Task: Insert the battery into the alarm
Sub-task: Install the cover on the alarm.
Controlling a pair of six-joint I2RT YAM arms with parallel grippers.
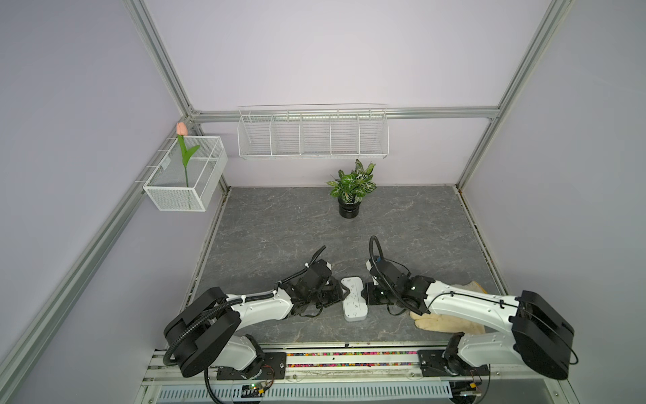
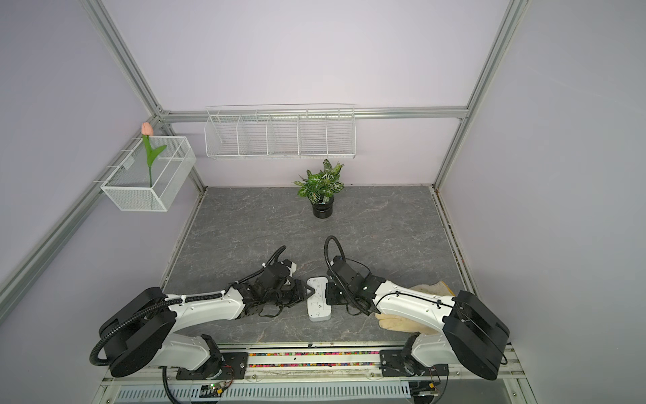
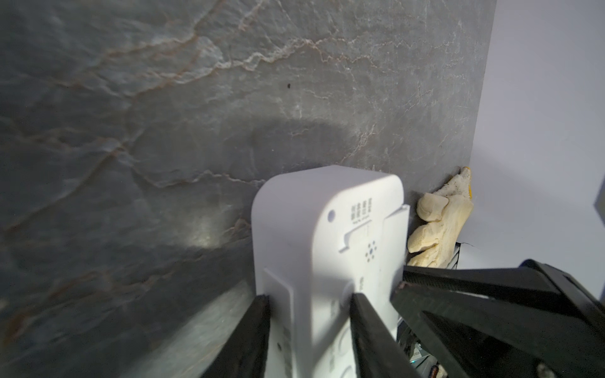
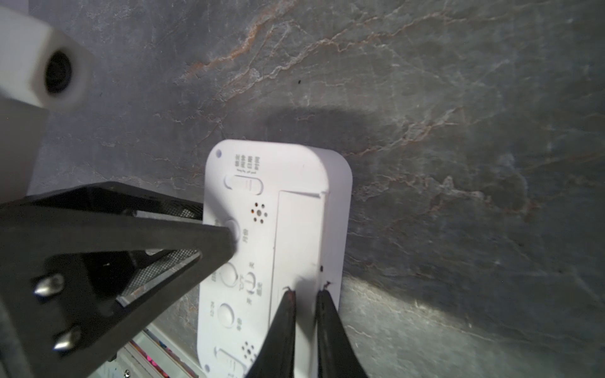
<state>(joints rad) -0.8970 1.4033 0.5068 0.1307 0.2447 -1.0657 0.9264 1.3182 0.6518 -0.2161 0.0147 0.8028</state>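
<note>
The alarm (image 1: 353, 299) lies back-up on the grey table (image 1: 279, 227), near its front edge and between the two arms, with its long axis running away from the robot. Buttons, a slide switch and small speaker holes show on the white back. A long rectangular panel (image 4: 296, 235) runs along the side nearest the right arm. I take it for the battery bay or its cover, though I cannot tell which. No battery shows in any view, so whether one already sits inside is open. The left gripper (image 3: 309, 299) pinches the alarm across its thickness at one long edge, with one finger on the back by a round button and the other at the far rim of the side wall. The right gripper (image 4: 306, 293) has its two slim fingers drawn close, with only a thin slit between them and the tips resting on the panel. Whether they nip anything I cannot tell. A cream glove (image 1: 451, 323) lies under the right forearm, and a potted plant (image 1: 351, 189) stands well apart at the back. The likeliest trouble is the shallow left hold: a push from the right tips could pivot the smooth case out of the pinch or slide it across the table. Those tips could also skate off the plastic, or force the panel down askew so that it jams. The left finger may press the button beside it, and the two grippers work close enough to knock together.
</note>
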